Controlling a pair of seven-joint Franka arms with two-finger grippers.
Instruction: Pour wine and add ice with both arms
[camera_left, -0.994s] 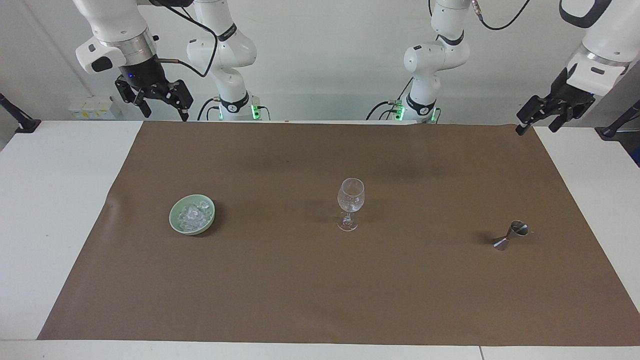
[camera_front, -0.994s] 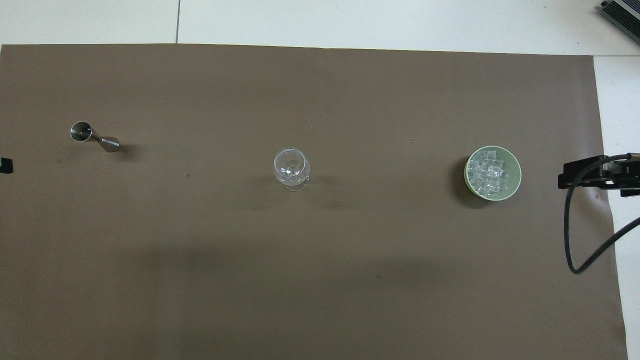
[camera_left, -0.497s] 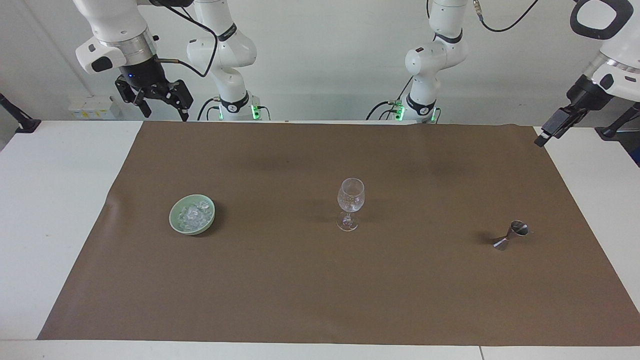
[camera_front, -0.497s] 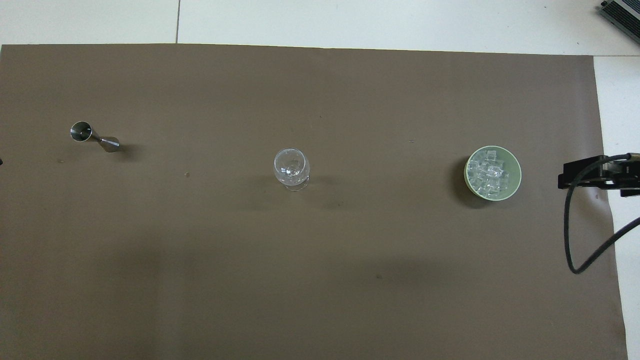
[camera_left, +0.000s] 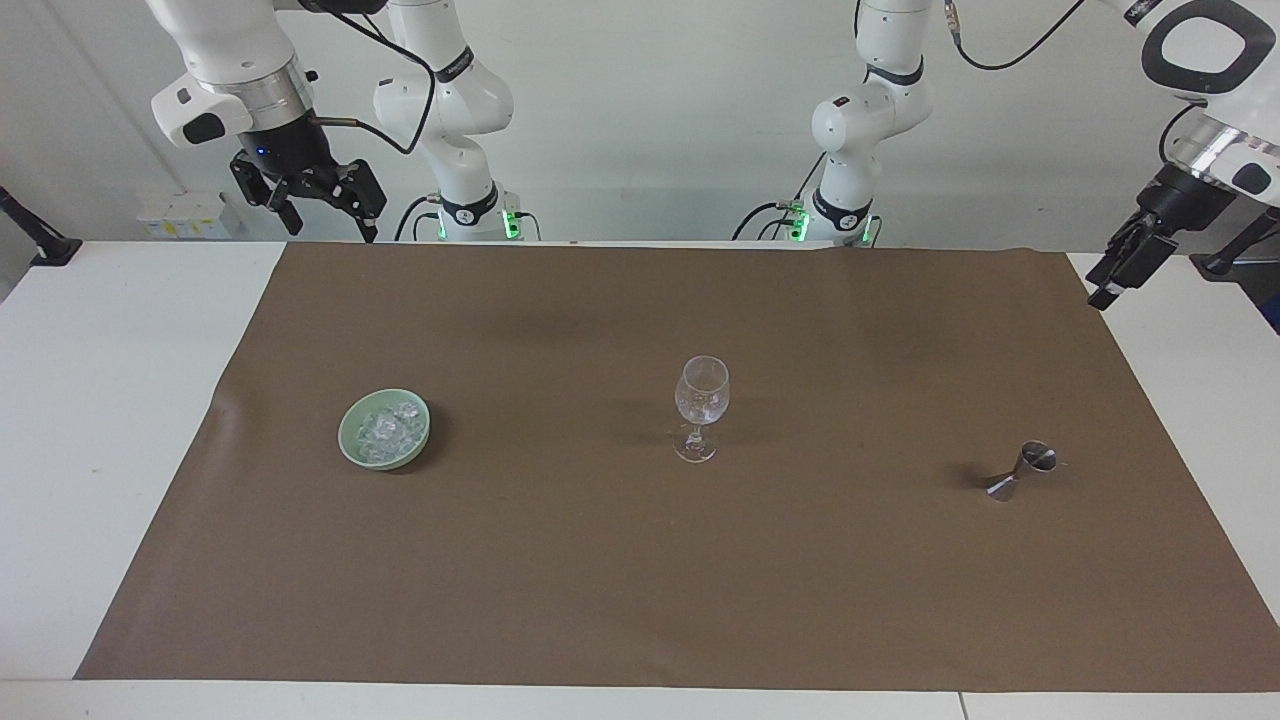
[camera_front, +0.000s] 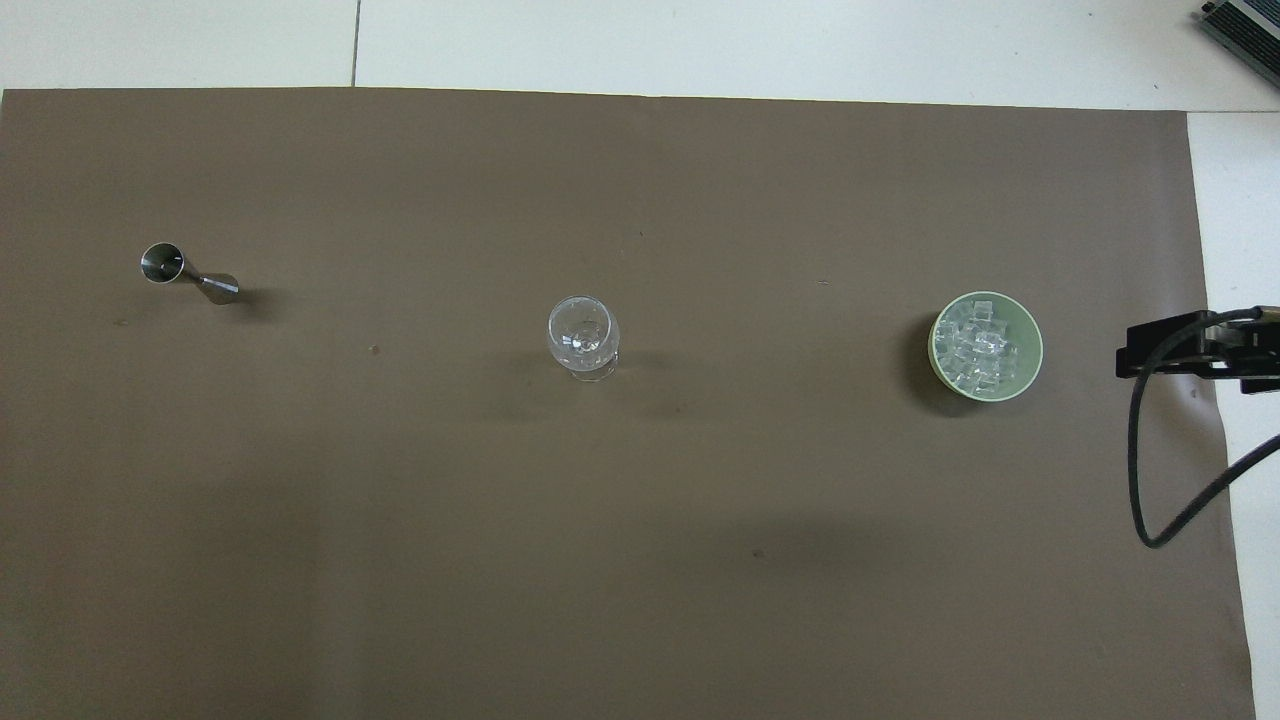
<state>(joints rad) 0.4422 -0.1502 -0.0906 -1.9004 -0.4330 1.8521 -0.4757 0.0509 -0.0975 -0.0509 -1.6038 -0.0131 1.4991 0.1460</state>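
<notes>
Both hands (camera_left: 310, 205) (camera_left: 1118, 272) raised, spread, empty

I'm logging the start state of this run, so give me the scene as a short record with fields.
ice: heaped in pale green bowl, toward the right arm's end
wine glass: upright, mid-mat
metal jigger: upright, toward the left arm's end
right gripper: open, raised over the mat's bowl end
left gripper: open, raised by the mat's jigger end
held: nothing
</notes>
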